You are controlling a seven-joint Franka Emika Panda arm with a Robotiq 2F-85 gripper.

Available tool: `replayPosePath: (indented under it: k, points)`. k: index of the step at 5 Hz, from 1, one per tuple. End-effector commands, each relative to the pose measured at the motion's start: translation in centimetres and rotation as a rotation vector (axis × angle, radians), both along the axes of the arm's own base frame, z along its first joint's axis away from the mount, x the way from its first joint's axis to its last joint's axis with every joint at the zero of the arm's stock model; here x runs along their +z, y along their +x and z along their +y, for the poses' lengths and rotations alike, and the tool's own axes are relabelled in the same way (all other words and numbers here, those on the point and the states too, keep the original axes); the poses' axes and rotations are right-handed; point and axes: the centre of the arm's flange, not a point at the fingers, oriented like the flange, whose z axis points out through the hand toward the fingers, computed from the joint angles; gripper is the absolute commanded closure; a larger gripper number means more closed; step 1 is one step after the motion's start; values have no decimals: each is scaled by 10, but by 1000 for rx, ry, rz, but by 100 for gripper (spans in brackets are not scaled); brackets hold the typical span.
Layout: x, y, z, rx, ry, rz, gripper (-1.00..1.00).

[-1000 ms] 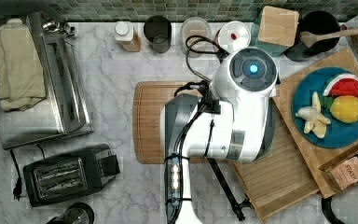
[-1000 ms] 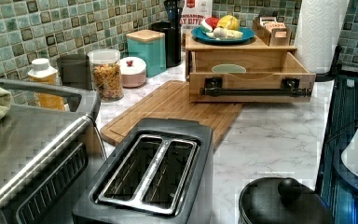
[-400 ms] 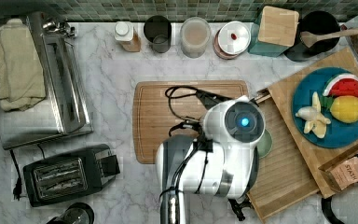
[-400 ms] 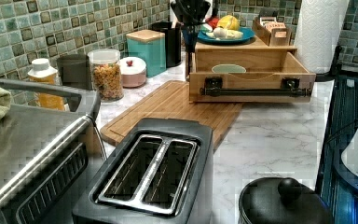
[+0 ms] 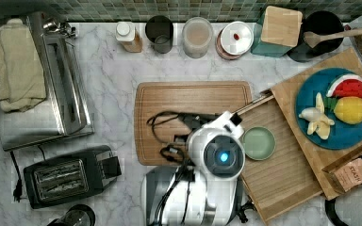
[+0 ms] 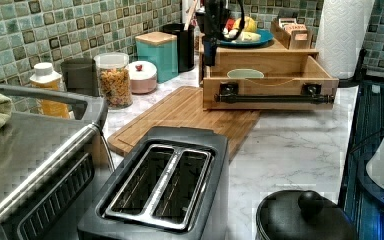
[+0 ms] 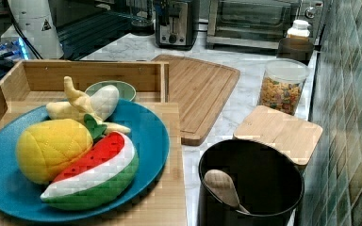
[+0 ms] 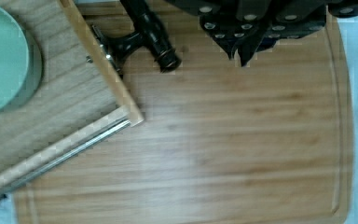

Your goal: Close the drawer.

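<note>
On a marble kitchen bench (image 5: 113,70): the drawer (image 5: 283,160), drawn well out of its wooden box (image 5: 285,94) and lying open toward the top view's lower left, with a small green bowl (image 5: 259,143) on its ribbed floor. Above it, on the box top, a blue plate (image 5: 334,136) of toy fruit.

In the left view, the drawer's front panel (image 6: 270,87) square to the camera, with a black bar handle (image 6: 275,98) along it from end to end. Just off that panel's end on the left view's left, the gripper (image 6: 209,50), hanging over the chopping board (image 5: 188,101).

In the wrist view, the gripper (image 8: 240,53) with its fingers pressed together and pinching nothing, poised above bare board, close to the tip of the handle (image 8: 147,28) and to the drawer's front corner, touching neither.

Judged from this: not yet closed, and no contact made. Front panel and handle long-axis across the direction of travel, so a push called for at right angles to the bar, away from the board and toward the box. Fingers on the board side of the front, which suits a push, but near one end of the bar, not at its middle. Likely need: a shift along the panel toward its centre before pressing. Risk otherwise of a skewed, jamming slide, or of the fingers slipping past the corner.
</note>
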Motion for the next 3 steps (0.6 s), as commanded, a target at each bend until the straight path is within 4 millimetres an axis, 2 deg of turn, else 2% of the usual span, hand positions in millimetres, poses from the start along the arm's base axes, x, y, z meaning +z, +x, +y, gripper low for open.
replayPosePath:
  k: [1, 2, 3]
  points:
    - [-53, -58, 1, 375, 26, -9, 100]
    - [-71, -74, 0, 405, 50, 50, 100]
    - [-79, -91, 0, 427, 32, 104, 100]
